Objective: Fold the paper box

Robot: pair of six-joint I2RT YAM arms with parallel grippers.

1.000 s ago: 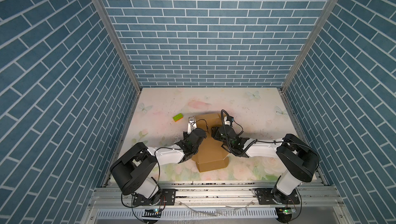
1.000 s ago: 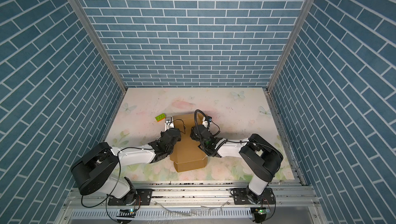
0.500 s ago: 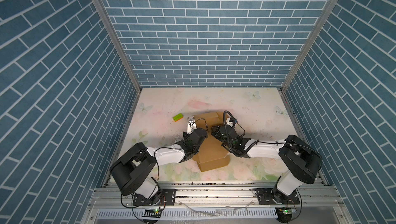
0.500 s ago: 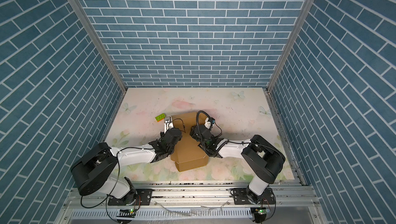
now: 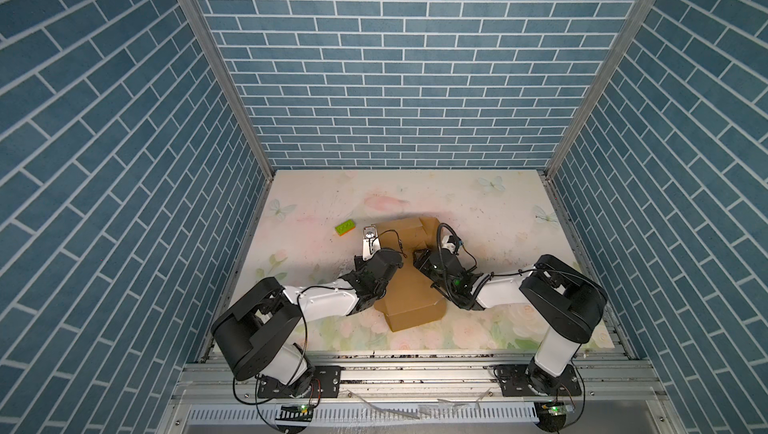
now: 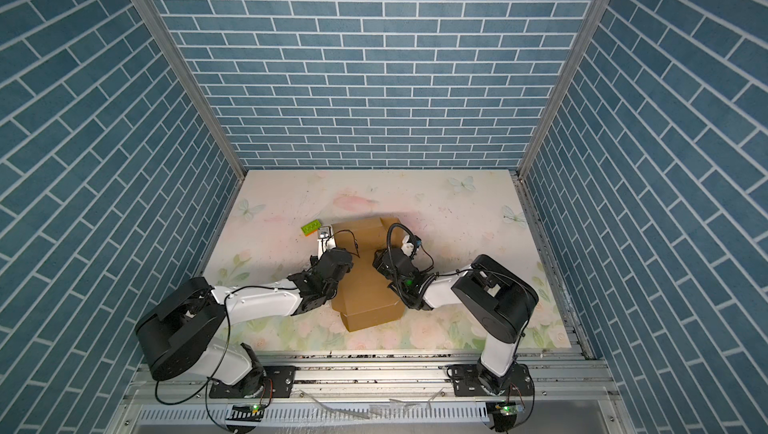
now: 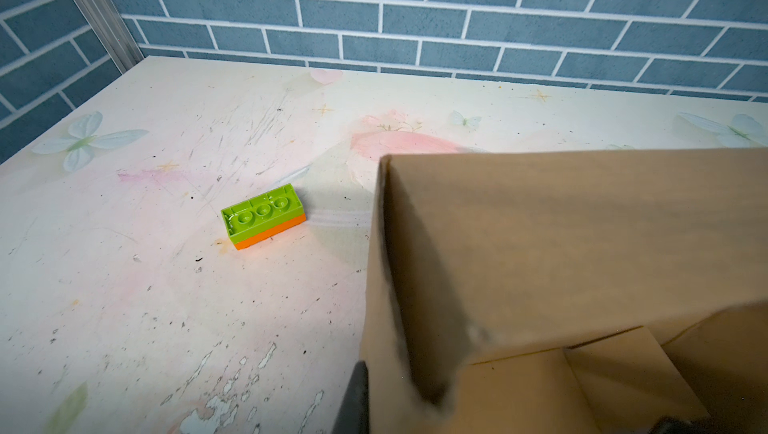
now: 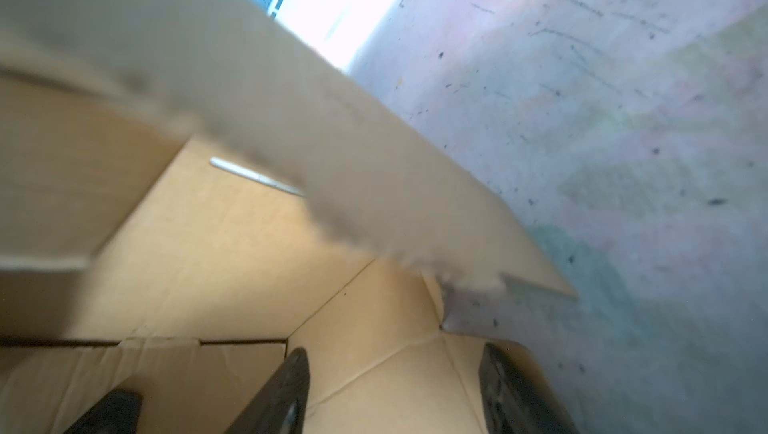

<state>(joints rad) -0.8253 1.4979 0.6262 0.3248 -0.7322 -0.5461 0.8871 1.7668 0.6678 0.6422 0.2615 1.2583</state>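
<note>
Two matching tabletop arms: the left arm (image 5: 328,301) and right arm (image 5: 498,293) each pair glossy white link shells with bulky matte-black joint housings (image 5: 253,328). Thin black cables (image 5: 440,230) loop loose at the wrists and trail from each base. A silver metal bracket (image 5: 368,241) juts from the left wrist, and a small green light (image 5: 457,282) glows on the right forearm. Black mounting plates (image 5: 299,384) show bolt heads. The right gripper (image 8: 395,351) has tapered black fingers (image 8: 291,390).
</note>
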